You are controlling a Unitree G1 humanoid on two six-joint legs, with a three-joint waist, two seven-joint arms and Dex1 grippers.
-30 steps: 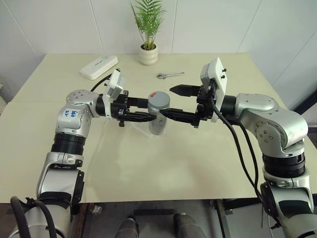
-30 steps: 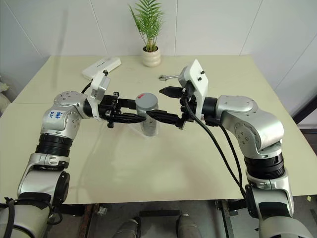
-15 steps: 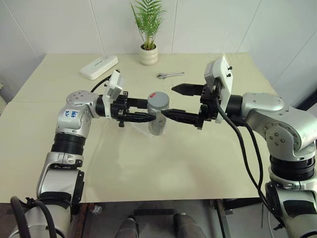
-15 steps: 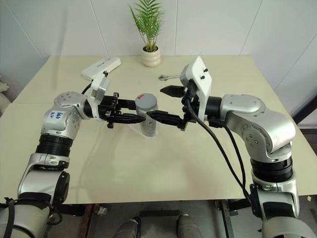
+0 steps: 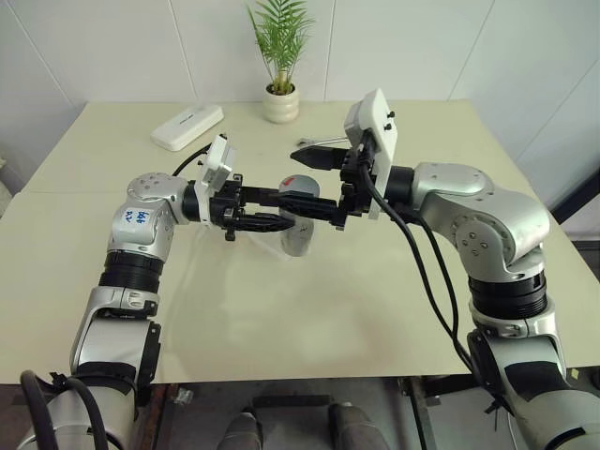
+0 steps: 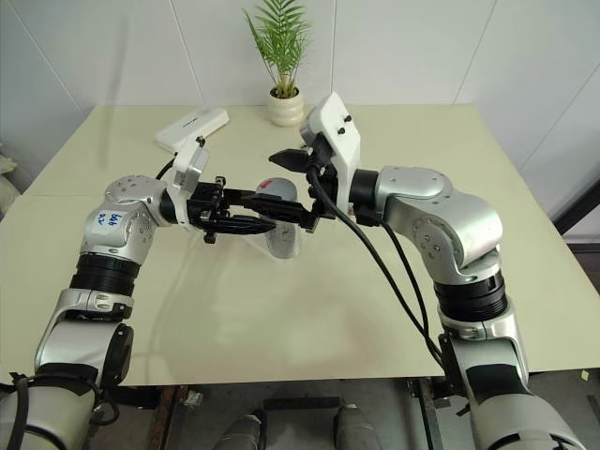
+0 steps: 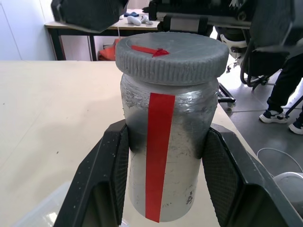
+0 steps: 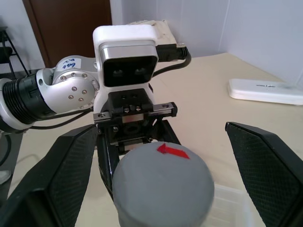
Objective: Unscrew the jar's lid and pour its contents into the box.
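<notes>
The silvery jar (image 7: 182, 156) with a red stripe stands upright above the table, my left gripper (image 5: 281, 208) shut on its body from the side. Its grey lid (image 8: 163, 182), marked with a red arrow, sits on top. My right gripper (image 5: 298, 180) comes in level from the opposite side and is open. Its fingers (image 8: 71, 175) stand wide on either side of the lid without touching it. The clear plastic box (image 8: 233, 202) lies on the table below the jar. The contents are hidden inside the jar.
A white oblong case (image 5: 187, 127) lies at the back left of the table (image 5: 281, 319). A potted plant (image 5: 280, 103) stands at the back centre, and a small wrench (image 5: 317, 142) lies just right of it.
My right gripper has moved left, and its open fingers now straddle the lid instead of hanging beside the jar. The left gripper and jar have stayed still.
</notes>
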